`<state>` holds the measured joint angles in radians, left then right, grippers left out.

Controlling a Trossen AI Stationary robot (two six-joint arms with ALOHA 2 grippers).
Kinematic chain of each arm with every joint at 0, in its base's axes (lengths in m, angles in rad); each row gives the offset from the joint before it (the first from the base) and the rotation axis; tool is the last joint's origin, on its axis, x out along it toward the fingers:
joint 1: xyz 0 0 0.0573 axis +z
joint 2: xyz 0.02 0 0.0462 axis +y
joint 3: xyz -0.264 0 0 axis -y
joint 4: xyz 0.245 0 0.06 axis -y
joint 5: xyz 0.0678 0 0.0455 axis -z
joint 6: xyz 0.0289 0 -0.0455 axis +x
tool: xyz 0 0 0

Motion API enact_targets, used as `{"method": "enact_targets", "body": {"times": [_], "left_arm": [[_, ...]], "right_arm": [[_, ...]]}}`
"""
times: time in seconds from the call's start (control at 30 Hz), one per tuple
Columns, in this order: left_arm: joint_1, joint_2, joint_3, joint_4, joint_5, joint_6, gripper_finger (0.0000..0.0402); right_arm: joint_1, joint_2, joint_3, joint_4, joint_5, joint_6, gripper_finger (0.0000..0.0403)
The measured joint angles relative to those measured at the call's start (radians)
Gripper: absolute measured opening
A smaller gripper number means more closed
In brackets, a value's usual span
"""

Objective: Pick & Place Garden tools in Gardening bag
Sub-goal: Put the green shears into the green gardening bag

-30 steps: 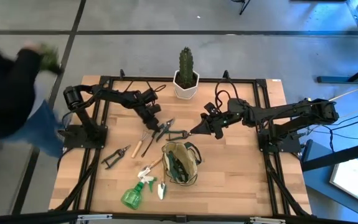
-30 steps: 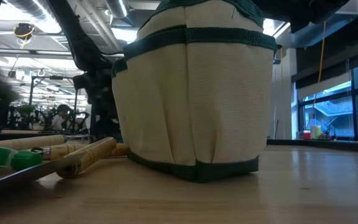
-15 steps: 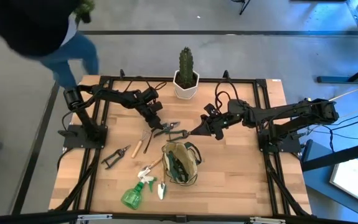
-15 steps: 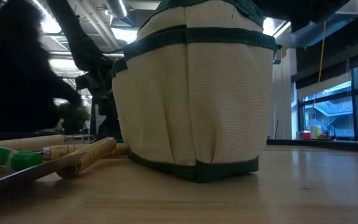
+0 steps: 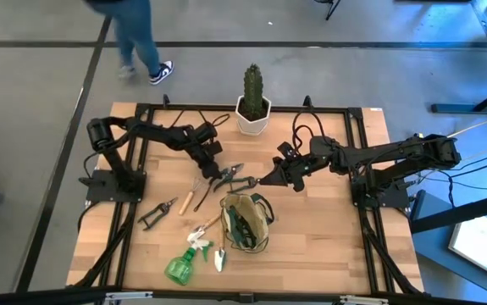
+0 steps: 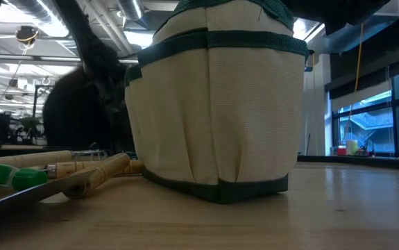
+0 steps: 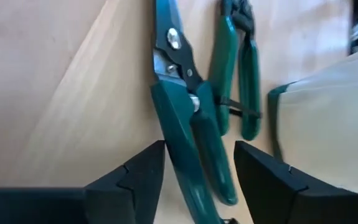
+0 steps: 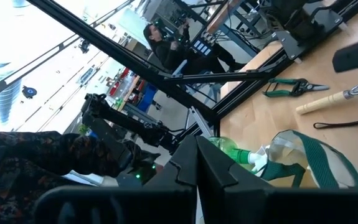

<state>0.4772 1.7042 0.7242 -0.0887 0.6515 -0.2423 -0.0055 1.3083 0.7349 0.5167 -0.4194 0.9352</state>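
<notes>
Shears [image 7: 185, 112] with dark green handles lie flat on the table [image 5: 328, 237] near its middle, just beside the far rim of the gardening bag [image 5: 245, 222]. Left gripper [image 7: 194, 168] sits low over them, fingers [image 7: 135, 177] apart on either side of the handle end. No contact is visible, so whether a grip has started cannot be told. Straddling the handles lengthwise looks chosen so that a squeeze would press both handles together.

Right gripper [image 5: 266, 179] hangs well above the table beside the bag's far right rim, fingers together and empty. It appears to be waiting.

A second pair of shears [image 5: 157, 212] lies toward the left edge. A wooden-handled fork [image 5: 189, 198], a small trowel [image 5: 219, 254] and the spray bottle [image 5: 179, 267] lie between the bag and the near-left corner. The bag stands upright, mouth open upward, ready for tools to be dropped in. The cactus pot [image 5: 252, 116] stands at the far edge.
</notes>
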Motion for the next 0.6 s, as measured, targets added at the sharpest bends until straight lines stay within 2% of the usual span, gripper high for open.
{"method": "enact_targets", "body": {"times": [0.33,0.43,0.57,0.6], "left_arm": [[-0.097,-0.005,0.003,0.006,-0.203,-0.015,0.0147],[-0.101,-0.004,0.003,0.007,-0.210,-0.046,0.0116],[-0.101,-0.006,0.002,-0.007,-0.196,-0.070,0.0044],[-0.102,-0.006,0.001,-0.009,-0.181,-0.073,0.0044]], "right_arm": [[0.000,0.000,0.000,0.006,0.000,0.000,0.0000],[0.002,0.000,0.000,0.006,0.000,0.000,0.0000],[0.009,0.000,0.000,0.008,-0.001,0.000,0.0000],[0.009,0.000,0.000,0.008,-0.003,0.000,0.0000]]}}
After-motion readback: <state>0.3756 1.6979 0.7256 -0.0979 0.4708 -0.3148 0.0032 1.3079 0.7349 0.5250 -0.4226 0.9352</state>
